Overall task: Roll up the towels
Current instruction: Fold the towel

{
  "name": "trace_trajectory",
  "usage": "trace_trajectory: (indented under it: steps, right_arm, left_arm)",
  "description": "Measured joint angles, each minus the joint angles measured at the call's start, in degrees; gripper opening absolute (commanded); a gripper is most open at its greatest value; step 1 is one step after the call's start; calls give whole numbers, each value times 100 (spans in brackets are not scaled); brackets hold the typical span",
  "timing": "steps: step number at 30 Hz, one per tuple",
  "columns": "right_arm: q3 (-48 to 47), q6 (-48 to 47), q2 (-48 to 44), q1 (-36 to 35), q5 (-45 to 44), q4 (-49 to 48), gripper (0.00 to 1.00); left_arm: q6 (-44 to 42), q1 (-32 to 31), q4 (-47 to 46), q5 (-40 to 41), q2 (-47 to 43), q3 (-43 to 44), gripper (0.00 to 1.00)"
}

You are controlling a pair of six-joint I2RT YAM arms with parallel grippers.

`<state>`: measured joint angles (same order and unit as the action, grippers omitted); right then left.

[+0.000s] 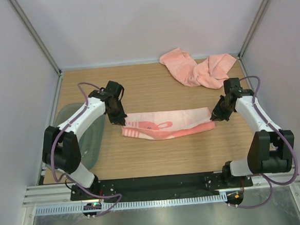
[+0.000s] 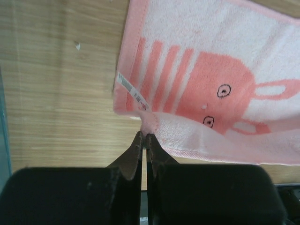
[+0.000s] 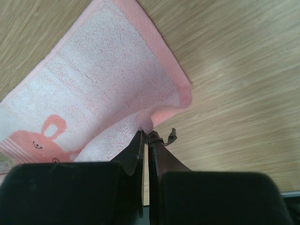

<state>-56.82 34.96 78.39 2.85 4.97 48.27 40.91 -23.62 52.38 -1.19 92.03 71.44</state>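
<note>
The flat towel [image 1: 166,124] is pale pink with salmon border, stripes and rabbit; the crumpled towel [image 1: 198,69] behind it is salmon.

Nothing legible shows anywhere. The only label is a small white tag [image 2: 132,93] sewn into the hem of the spread pink towel [image 2: 211,42] (it bears tiny dark marks, too small and blurred to read).
</note>
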Motion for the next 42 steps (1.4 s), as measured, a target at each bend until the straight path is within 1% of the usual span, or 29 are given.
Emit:
trace_trajectory:
  steps: [6,12,21,27,31,33,35,37,38,39,40,41,42]
  right_arm:
    - [-415,-118,710,0,-22,-225,1]
    - [-675,-190,1239,0,-17,-372,1]
    - [-1139,-229,1600,0,-17,-415,1]
    - [-1209,-232,1759,0,-13,-468,1]
    - [-1209,-232,1928,0,-13,-535,1]
    - [-1211,-229,2068,0,-11,-590,1]
    - [-1255,-227,2225,0,-11,-601,13]
    - [-1353,-190,2433,0,-9,-625,33]
    - [-1401,-188,2524,0,-11,-638,50]
    - [-1432,-166,2586,0,-15,-654,57]
    - [-1464,-168,2638,0,-20,-664,62]
    - [-1495,-166,2669,0,-35,-667,71]
    - [-1521,-142,2680,0,-44,-669,73]
  left_arm:
    - [-199,243,28,7,540,542,0]
    - [-308,334,68,9,925,894,0]
    - [-415,433,157,11,1386,1375,0]
    - [-457,466,229,46,1644,1681,0]
    - [-518,479,236,144,1790,1718,0]
    - [-540,501,240,173,1869,1729,3]
    - [-551,525,247,190,1967,1762,6]
    - [-564,544,247,210,2114,1823,13]
    - [-566,555,243,223,2190,1858,17]
    - [-584,562,234,238,2264,1886,26]
    - [-597,566,232,267,2321,1915,31]
    - [-621,577,234,302,2387,1958,35]
    - [-649,586,236,326,2448,2015,43]
